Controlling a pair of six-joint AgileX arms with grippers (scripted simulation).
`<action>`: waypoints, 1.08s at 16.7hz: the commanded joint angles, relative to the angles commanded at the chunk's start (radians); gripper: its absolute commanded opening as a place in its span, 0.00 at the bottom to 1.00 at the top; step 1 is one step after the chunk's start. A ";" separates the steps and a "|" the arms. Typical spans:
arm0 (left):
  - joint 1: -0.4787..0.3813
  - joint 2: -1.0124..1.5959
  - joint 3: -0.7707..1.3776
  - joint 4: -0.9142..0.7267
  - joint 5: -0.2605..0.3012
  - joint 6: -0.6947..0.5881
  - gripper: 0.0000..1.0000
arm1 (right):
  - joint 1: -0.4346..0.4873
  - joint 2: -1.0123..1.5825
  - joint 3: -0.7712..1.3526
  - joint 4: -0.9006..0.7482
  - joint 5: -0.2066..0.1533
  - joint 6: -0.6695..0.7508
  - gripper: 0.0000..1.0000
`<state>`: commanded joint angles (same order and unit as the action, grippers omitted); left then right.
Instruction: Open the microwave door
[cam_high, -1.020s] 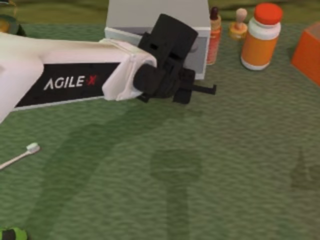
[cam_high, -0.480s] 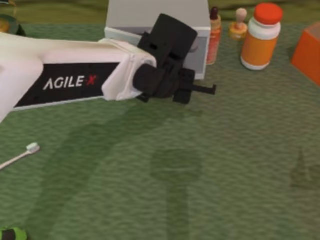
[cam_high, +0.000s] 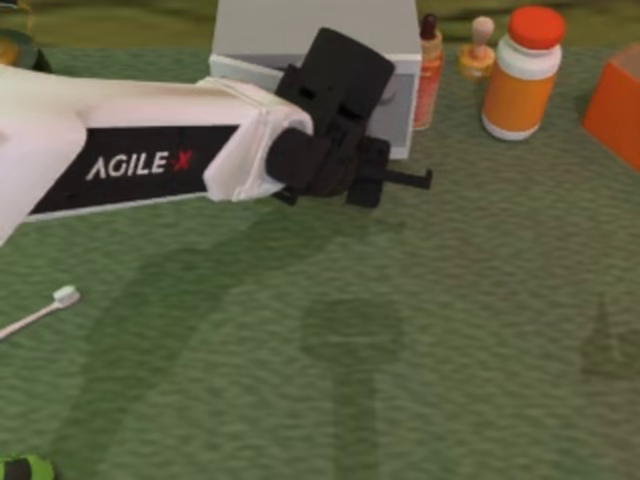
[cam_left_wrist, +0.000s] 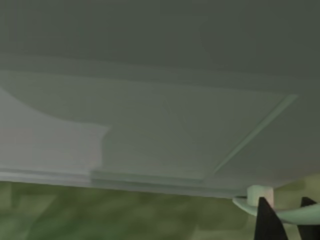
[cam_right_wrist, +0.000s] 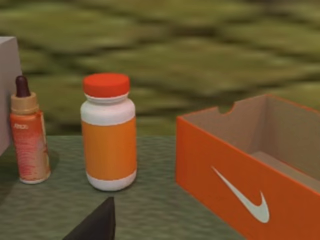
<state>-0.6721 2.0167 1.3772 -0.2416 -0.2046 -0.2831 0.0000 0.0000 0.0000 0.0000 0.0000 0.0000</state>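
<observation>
The light-grey microwave (cam_high: 300, 25) stands at the back of the table, left of centre. My left arm reaches across its front, and my left gripper (cam_high: 415, 180) sits low at the front's right end. In the left wrist view the microwave door (cam_left_wrist: 165, 130) fills the picture. Its pale handle (cam_left_wrist: 260, 192) runs between the two dark fingertips (cam_left_wrist: 267, 220), which stand close together, shut on it. My right gripper (cam_right_wrist: 106, 221) is outside the top view; its wrist view shows only a dark corner of it, well to the right of the microwave.
To the right of the microwave stand a dropper bottle (cam_high: 429, 70), a small wooden figure (cam_high: 479, 48) and an orange pill bottle (cam_high: 520, 75). An open orange shoe box (cam_high: 615, 100) sits at the right edge. A toothbrush (cam_high: 40, 312) lies at the left.
</observation>
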 joint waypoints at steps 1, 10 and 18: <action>0.000 0.000 0.000 0.000 0.000 0.000 0.00 | 0.000 0.000 0.000 0.000 0.000 0.000 1.00; 0.006 -0.020 -0.028 0.017 0.024 0.028 0.00 | 0.000 0.000 0.000 0.000 0.000 0.000 1.00; 0.008 -0.022 -0.034 0.018 0.027 0.033 0.00 | 0.000 0.000 0.000 0.000 0.000 0.000 1.00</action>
<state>-0.6641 1.9943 1.3429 -0.2235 -0.1778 -0.2499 0.0000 0.0000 0.0000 0.0000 0.0000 0.0000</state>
